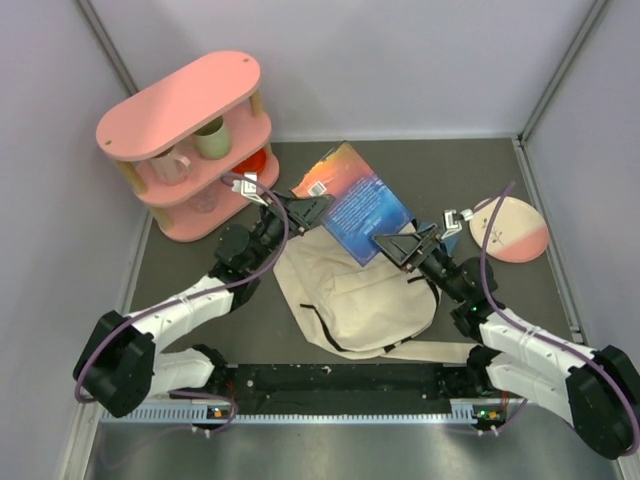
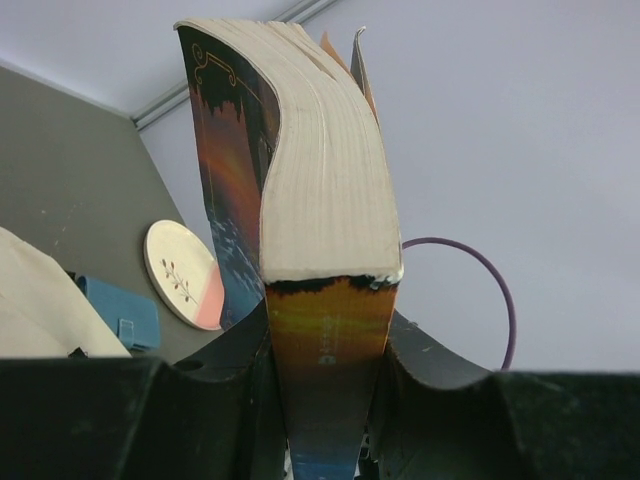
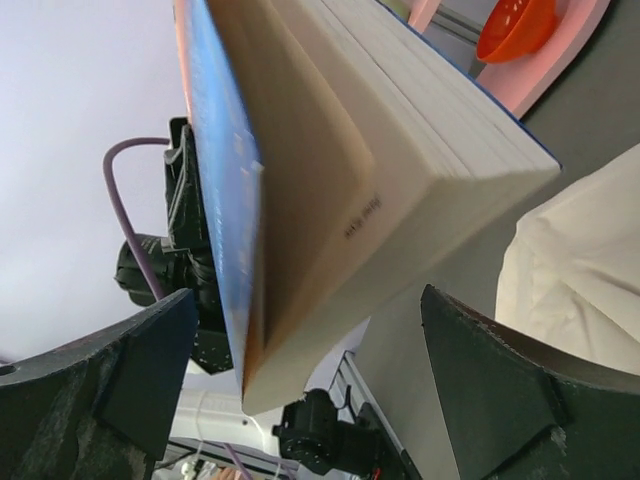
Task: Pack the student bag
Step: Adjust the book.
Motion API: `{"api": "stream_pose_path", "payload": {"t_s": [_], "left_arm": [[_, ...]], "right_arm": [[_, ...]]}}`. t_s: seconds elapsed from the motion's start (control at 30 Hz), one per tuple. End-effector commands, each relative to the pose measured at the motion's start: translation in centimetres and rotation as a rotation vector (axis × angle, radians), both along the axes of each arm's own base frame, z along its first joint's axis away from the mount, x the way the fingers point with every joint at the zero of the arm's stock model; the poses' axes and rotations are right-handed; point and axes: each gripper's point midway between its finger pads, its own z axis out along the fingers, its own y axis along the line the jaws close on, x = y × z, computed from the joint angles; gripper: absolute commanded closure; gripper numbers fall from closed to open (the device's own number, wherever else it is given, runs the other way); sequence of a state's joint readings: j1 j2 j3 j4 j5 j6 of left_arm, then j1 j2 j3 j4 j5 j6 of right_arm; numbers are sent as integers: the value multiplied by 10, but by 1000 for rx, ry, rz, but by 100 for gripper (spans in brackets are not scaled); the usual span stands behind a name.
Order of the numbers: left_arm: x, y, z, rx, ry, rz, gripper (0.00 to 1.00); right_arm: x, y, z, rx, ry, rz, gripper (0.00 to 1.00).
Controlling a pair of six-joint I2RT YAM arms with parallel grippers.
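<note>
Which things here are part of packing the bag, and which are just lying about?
In the job:
- student bag
- book, gripped by the left tool
- right tool, open around the book's corner

Lying about:
- pink shelf with cups and orange bowl
- round plate
- blue pouch, possibly packed later

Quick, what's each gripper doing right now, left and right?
Left gripper: closed on the book, holding it.
Right gripper: open, jaws on either side of the book, not gripping it.
</note>
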State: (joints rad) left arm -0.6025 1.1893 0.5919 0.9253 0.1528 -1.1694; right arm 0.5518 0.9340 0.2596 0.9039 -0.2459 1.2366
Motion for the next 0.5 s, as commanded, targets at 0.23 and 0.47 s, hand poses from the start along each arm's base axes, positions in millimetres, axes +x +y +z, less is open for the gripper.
{"api": "stream_pose_path", "payload": {"t_s": [0.23,0.47], "left_arm": [[-26,23,116,-263,-299,-23,100],[-27,19,103,-271,-266,-52,100]], "right_arm": [[-6,14,21,114,-34,49,7],[-1,18,56,210,-139,64,5]]}}
